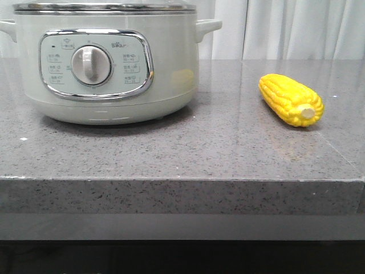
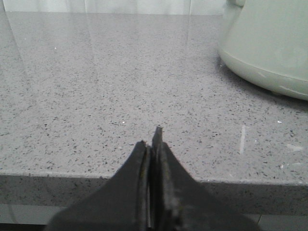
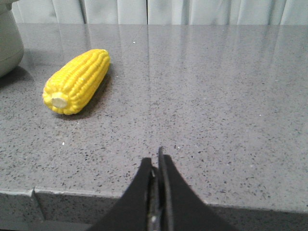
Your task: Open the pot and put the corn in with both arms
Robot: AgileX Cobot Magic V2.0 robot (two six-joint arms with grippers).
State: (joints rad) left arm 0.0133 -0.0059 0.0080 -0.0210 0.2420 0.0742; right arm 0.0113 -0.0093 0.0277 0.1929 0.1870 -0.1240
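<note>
A: Start with the grippers. What do the wrist cameras give you?

B: The left gripper (image 2: 153, 139) has its two dark fingers pressed together, tips meeting, nothing between them. It sits just off the near edge of the grey speckled counter (image 2: 110, 96). The right gripper (image 3: 156, 161) is the same — fingers closed flat against each other, holding nothing, also at the counter's front edge.

A: Neither shows in the front view?

B: No, only the counter and what stands on it.

A: And outward from the left one?

B: The rounded lower wall of the pot (image 2: 269, 48) comes in from the side, well apart from the fingers, resting on the counter.

A: From the right?

B: The corn (image 3: 77, 82) lies on its side on the stone, its pale stub end turned toward the camera, well away from the fingertips. An edge of the pot just shows beyond it.

A: How do they sit in the front view?

B: The pot (image 1: 108, 63) stands at the left, its control panel (image 1: 96, 64) with the round dial facing forward and the silver-rimmed lid (image 1: 105, 7) on top — still closed. The corn (image 1: 291, 100) lies to the right of it, apart from the pot, stub end nearest the front edge. White curtains (image 1: 296, 28) hang behind.
</note>
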